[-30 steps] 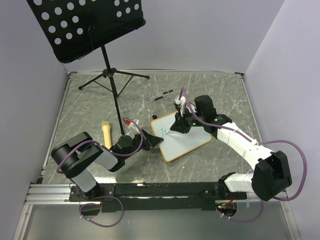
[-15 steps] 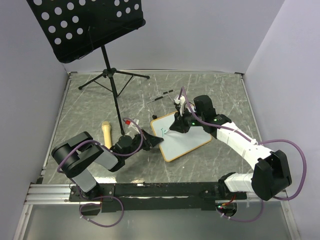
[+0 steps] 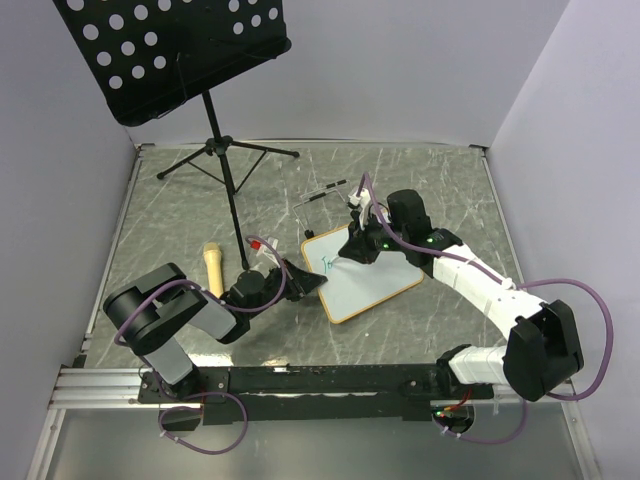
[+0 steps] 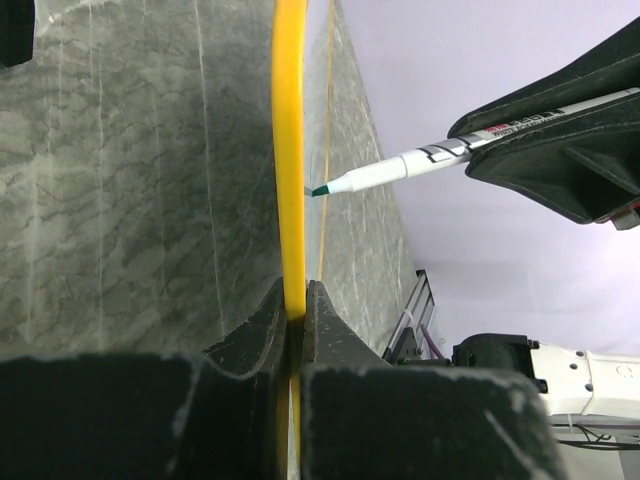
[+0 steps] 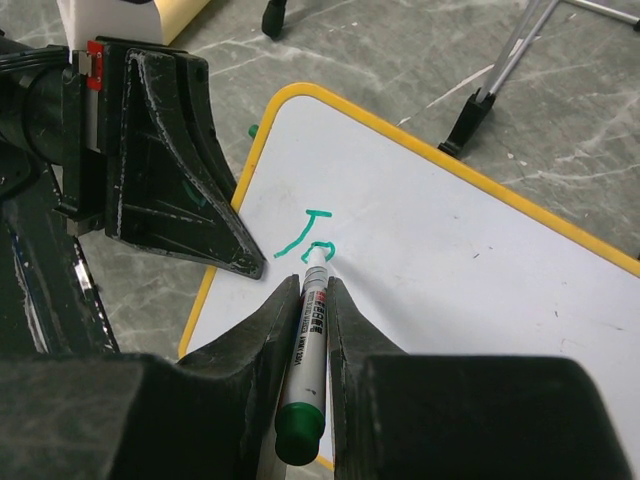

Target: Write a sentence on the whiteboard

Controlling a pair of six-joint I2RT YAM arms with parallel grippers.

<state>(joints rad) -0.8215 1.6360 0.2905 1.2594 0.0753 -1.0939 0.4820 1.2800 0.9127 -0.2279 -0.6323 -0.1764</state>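
Both arms reach inward, both grippers clamped tight.
The left arm (image 3: 190,315) lies low, stretching toward 2 o'clock; the left gripper (image 4: 295,300) pinches the whiteboard (image 5: 450,250) by its rim. The right arm (image 3: 480,285) folds at the elbow and reaches toward 10 o'clock, wrist tipped down, the right gripper (image 5: 313,290) closed around a marker (image 5: 312,330).

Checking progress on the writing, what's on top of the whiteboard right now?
On the whiteboard: green marks, a T-shaped stroke and a small curve, with the marker tip at the curve, held in the right gripper. Whatever lies under that gripper and marker is covered.
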